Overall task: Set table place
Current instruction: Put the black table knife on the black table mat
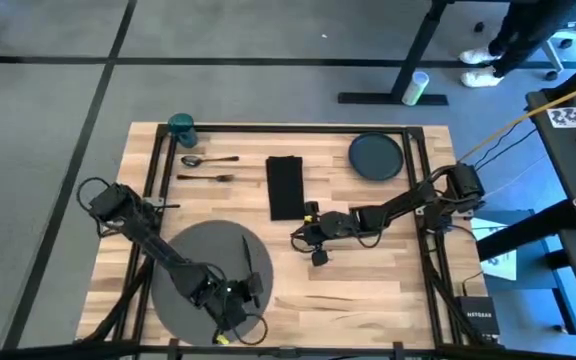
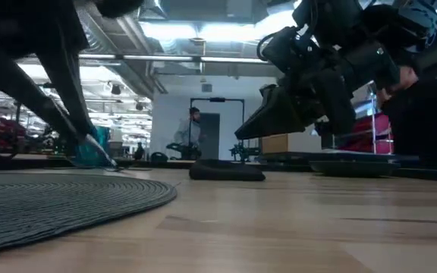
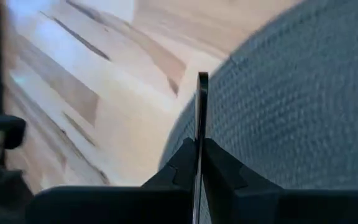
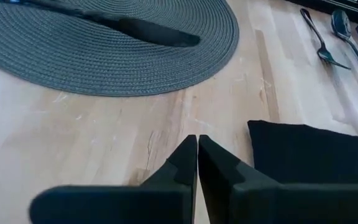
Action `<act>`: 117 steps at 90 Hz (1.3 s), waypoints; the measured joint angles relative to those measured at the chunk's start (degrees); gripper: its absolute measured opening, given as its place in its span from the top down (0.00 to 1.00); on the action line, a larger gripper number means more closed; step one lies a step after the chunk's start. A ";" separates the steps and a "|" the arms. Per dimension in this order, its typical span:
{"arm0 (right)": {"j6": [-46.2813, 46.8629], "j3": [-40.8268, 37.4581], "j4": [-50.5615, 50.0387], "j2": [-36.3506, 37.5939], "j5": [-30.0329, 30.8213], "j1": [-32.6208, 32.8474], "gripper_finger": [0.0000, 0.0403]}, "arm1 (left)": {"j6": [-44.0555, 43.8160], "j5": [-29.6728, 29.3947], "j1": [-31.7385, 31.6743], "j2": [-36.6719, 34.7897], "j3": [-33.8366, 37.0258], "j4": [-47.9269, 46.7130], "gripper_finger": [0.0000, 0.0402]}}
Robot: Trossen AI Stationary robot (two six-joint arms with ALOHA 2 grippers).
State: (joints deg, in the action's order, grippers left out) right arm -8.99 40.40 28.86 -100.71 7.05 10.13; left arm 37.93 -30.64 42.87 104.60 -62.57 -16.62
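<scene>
The right pincer (image 1: 301,240), clenched on nothing, hovers just beside the napkin's (image 1: 285,187) near end; the napkin's long axis runs away across the counter (image 1: 368,290). The left pincer (image 1: 249,283), clenched, rests over the mat (image 1: 190,262), farther off.

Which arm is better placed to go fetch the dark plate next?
The right arm, probably. The right gripper hovers shut and empty mid-table beside the black napkin, on the plate's side. The left gripper sits over the grey mat, farther away.
</scene>
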 joint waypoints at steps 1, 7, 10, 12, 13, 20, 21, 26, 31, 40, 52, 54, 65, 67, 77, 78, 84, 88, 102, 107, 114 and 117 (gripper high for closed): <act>0.03 0.00 0.00 0.00 0.00 0.01 1.00 | 0.00 -0.36 0.15 0.00 0.00 -0.03 1.00; 0.32 0.00 -0.16 0.00 0.00 0.02 1.00 | -0.43 -1.53 0.99 0.00 0.00 -0.62 1.00; 0.46 0.00 -0.24 0.00 0.00 0.02 1.00 | -0.89 -1.71 1.42 0.00 0.00 -0.66 1.00; 0.66 0.00 -0.22 0.00 0.00 0.02 1.00 | -1.07 -1.79 1.75 0.00 0.00 -0.70 1.00; 0.78 0.00 -0.21 0.00 -0.01 0.02 1.00 | -1.15 -1.83 1.90 0.03 0.00 -0.73 1.00; 1.32 0.00 -0.22 0.00 0.00 0.02 1.00 | -1.82 -2.07 3.07 0.20 0.00 -0.85 1.00; 1.43 0.00 -0.22 0.00 0.00 0.02 1.00 | -2.00 -2.07 3.25 0.22 0.00 -0.87 1.00; 1.97 0.00 -0.21 0.00 0.00 0.02 1.00 | -3.33 -2.01 3.95 0.26 0.00 -0.90 1.00; 2.74 0.00 -0.20 0.00 0.00 0.02 1.00 | -4.70 -1.96 4.69 0.26 0.00 -0.97 1.00; 3.25 0.00 -0.16 0.00 0.00 0.02 1.00 | -6.19 -1.98 5.65 0.32 0.00 -2.20 1.00; 3.36 0.00 0.09 0.00 -0.01 0.02 1.00 | -7.08 -2.03 6.53 2.23 0.01 -2.97 1.00; 3.36 0.00 0.09 0.00 0.00 0.02 1.00 | -6.93 -2.00 6.61 2.68 0.02 -2.95 1.00; 3.36 0.00 0.10 0.00 -0.01 0.02 1.00 | -5.41 -2.35 6.98 4.54 0.07 -2.40 1.00; 3.36 0.00 0.09 0.00 0.00 0.02 1.00 | -5.01 -2.46 6.98 4.68 0.07 -2.29 1.00; 3.36 0.00 0.11 0.00 0.00 0.02 1.00 | -3.55 -3.39 6.70 4.69 0.07 -2.09 1.00; 3.36 0.00 0.13 0.00 -0.02 0.02 1.00 | -3.52 -3.49 6.65 4.68 0.07 -2.08 1.00; 3.36 0.00 0.12 0.00 -0.01 0.02 1.00 | -3.52 -3.81 6.37 4.66 0.07 -2.29 1.00; 3.36 0.00 0.13 0.00 -0.02 0.02 1.00 | -3.25 -3.85 6.30 4.66 0.07 -2.27 1.00; 3.38 0.01 0.15 0.00 -0.02 0.02 1.00 | -4.00 -4.09 6.10 4.63 0.07 -2.34 1.00; 3.68 0.02 0.13 0.00 -0.01 0.02 1.00 | -4.78 -4.09 6.10 4.61 0.08 -2.45 1.00; 4.09 0.02 0.14 0.00 -0.02 0.02 1.00 | -6.29 -4.10 6.09 4.59 0.46 -2.74 1.00; 4.12 0.02 0.13 0.00 -0.02 0.02 1.00 | -6.95 -4.10 5.92 4.59 0.67 -3.34 1.00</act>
State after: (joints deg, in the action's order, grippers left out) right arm -4.86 40.42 28.99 -100.71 7.03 10.15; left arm 30.98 -34.74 48.78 109.19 -61.90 -19.96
